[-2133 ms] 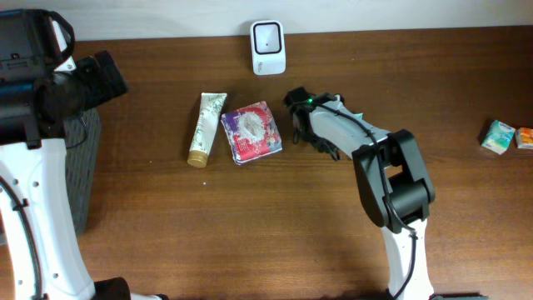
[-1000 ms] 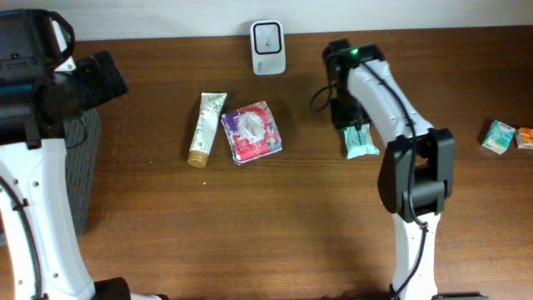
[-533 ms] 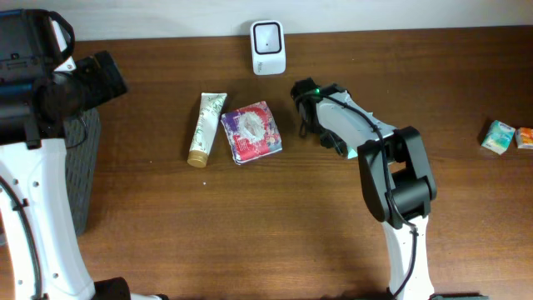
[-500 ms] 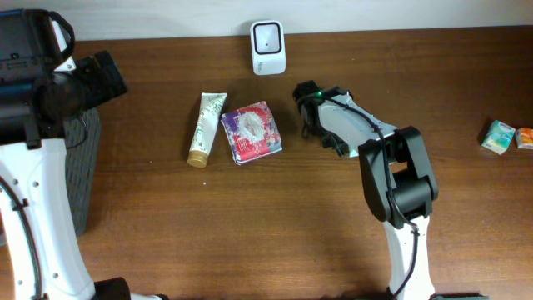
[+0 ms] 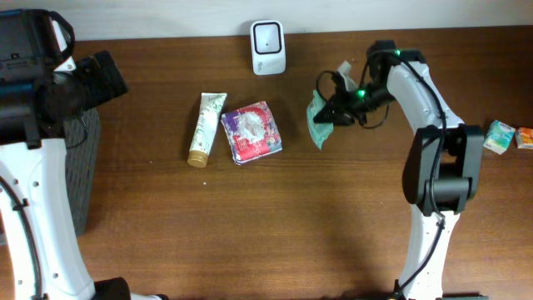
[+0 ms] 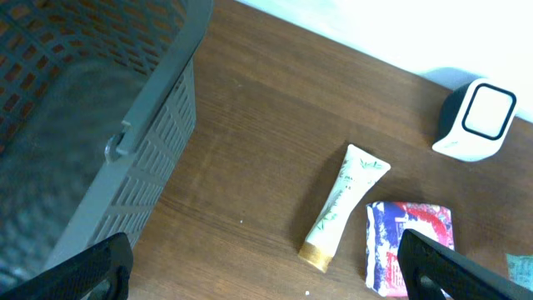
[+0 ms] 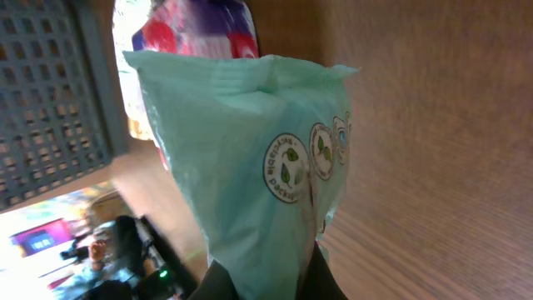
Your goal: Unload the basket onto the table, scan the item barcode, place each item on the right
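My right gripper (image 5: 335, 111) is shut on a mint-green packet (image 5: 317, 125), which hangs from it just right of a red and purple packet (image 5: 251, 132). In the right wrist view the mint-green packet (image 7: 250, 158) fills the middle, round leaf logos facing the camera, its lower end pinched in the right gripper (image 7: 265, 279). No barcode shows on that face. The white scanner (image 5: 268, 47) stands at the table's back edge, up and left of the held packet. My left gripper (image 6: 266, 265) hangs open and empty high over the left side.
A cream tube (image 5: 206, 127) with a gold cap lies left of the red and purple packet. A grey mesh basket (image 5: 83, 167) stands at the left edge. Two small boxes (image 5: 500, 136) sit at the far right.
The mint-green packet lay flat on the table a second ago. My right gripper has shut on it and carried it up and left, toward the scanner. The left arm has not moved.
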You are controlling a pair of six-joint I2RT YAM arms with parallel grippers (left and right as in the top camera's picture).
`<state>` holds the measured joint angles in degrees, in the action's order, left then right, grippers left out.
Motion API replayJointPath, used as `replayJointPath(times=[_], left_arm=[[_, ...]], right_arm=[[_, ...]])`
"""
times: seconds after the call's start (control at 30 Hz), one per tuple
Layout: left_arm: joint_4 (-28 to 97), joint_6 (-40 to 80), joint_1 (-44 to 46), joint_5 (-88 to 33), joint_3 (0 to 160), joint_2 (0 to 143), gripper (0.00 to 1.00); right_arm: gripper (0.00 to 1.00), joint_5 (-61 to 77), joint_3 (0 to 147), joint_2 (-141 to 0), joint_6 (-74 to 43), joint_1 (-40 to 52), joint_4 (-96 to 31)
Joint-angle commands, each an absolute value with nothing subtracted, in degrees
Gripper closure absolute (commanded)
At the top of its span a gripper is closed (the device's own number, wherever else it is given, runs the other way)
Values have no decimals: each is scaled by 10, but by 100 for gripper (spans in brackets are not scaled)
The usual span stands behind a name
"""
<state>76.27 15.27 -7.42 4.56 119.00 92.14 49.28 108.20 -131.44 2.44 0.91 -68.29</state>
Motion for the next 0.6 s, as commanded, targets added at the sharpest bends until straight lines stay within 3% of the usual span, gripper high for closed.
replayJointPath(times=[0.0,0.03,0.07,0.1,0.2,0.23,0.3,0.4,0.57], left_arm=[[762,158,-76,48,1192,917,1],[762,158,-76,48,1192,917,1],[762,158,-76,48,1192,917,1],[762,158,-76,48,1192,917,1],[762,158,-76,48,1192,917,1],[762,158,-76,48,1192,917,1],[762,158,-76,48,1192,917,1],[762,158,-76,48,1192,917,1],[762,158,-76,48,1192,917,1]], right_arm=[[95,535,1000,-1317,35,-17,-648],[90,508,978,-1317,17,-25,-630],[63,430,970,-1317,-6,-35,-632],[53,369,974,-1315,-15,-42,-645],[43,323,1025,-1314,-13,-53,-716],[35,322,1067,-1314,8,-53,-764],[27,323,1104,-1314,11,-53,-822],[19,330,1059,-1315,0,-41,-799],[19,350,961,-1315,-84,-17,-668]])
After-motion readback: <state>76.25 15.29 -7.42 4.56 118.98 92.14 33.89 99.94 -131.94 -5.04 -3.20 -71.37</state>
